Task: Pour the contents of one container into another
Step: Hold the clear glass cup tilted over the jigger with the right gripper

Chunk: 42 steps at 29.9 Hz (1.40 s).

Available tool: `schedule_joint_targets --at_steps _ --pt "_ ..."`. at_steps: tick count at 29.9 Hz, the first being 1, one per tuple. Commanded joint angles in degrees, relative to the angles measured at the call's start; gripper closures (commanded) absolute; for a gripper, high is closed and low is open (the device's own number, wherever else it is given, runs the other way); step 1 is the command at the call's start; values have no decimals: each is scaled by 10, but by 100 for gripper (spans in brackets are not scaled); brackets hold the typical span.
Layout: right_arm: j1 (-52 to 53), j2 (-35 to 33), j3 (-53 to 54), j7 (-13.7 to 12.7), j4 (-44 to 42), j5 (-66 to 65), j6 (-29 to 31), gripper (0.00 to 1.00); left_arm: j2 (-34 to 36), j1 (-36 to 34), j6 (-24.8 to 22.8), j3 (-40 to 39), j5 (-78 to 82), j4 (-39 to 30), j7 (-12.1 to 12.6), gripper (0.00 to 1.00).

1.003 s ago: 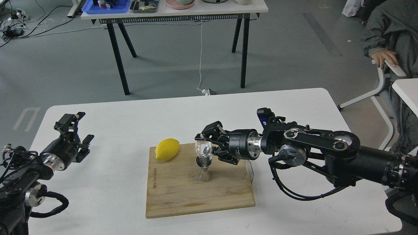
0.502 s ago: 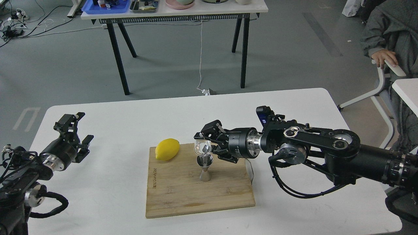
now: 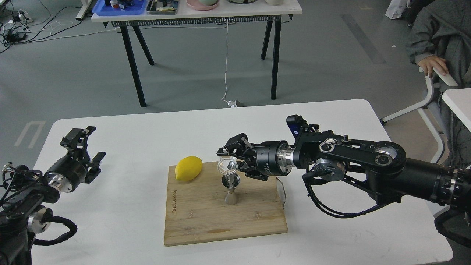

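Observation:
The steel jigger (image 3: 231,190) stands upright near the middle of the bamboo cutting board (image 3: 206,221). Directly over its mouth hangs the small clear glass cup (image 3: 227,166), tipped onto its side. My right gripper (image 3: 232,159) is shut on the cup, reaching in from the right. A yellow lemon (image 3: 188,168) lies on the board's far left corner. My left gripper (image 3: 86,145) stands open over the table's left side, well away from the board, with nothing between its fingers.
The board lies on a white table (image 3: 125,191). Beyond it stands a second table (image 3: 198,14) with a blue tray and dishes. A seated person (image 3: 441,40) and a chair are at the far right, beside another white tabletop (image 3: 458,103).
My right gripper and the tipped glass cup have risen slightly and drifted a little to the left above the jigger. The left arm has not moved.

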Motion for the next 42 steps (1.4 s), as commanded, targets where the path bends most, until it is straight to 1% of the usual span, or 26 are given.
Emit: schedule_joint_targets --at_steps 1,25,42 --pt "4 -1 -4 0 0 -1 0 59 0 0 0 0 0 0 0 0" --pt "7 -3 -5 4 1 -20 8 59 0 0 0 0 0 0 0 0" --pt "17 -4 -15 17 1 -40 9 60 0 1 0 0 0 0 0 0"
